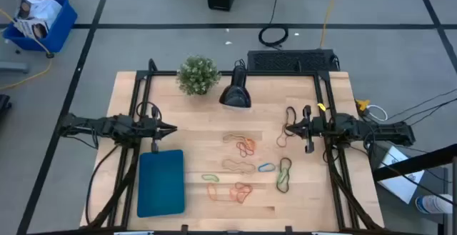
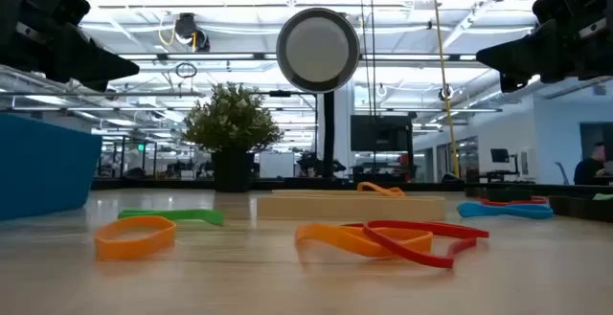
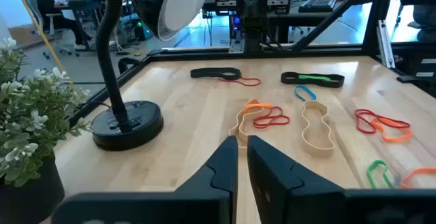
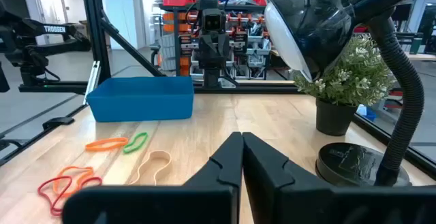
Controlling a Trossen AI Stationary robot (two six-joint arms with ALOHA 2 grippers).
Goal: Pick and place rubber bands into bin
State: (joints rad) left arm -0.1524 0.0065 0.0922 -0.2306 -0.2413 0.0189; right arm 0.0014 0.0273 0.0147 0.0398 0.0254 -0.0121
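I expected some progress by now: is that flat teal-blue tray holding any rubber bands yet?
Empty. From above, the flat teal-blue tray shows only bare blue floor, and the coloured rubber bands all lie on the wooden table beside it.

You have one bin (image 1: pixel 161 183), at about 8 o'clock on the counter (image 1: pixel 200 121), and none of the rubber bands (image 1: pixel 245 146) lie in it. Roughly a dozen bands are spread from the centre out toward 3 and 5 o'clock; several overlap, so you cannot get an exact count. By colour you can make out about six orange or red, two tan, two green, one blue and two or three dark ones. At 12 o'clock you have one potted plant (image 1: pixel 198 75) and one desk lamp (image 1: pixel 235 92). Two arms flank the counter, each with one end effector.
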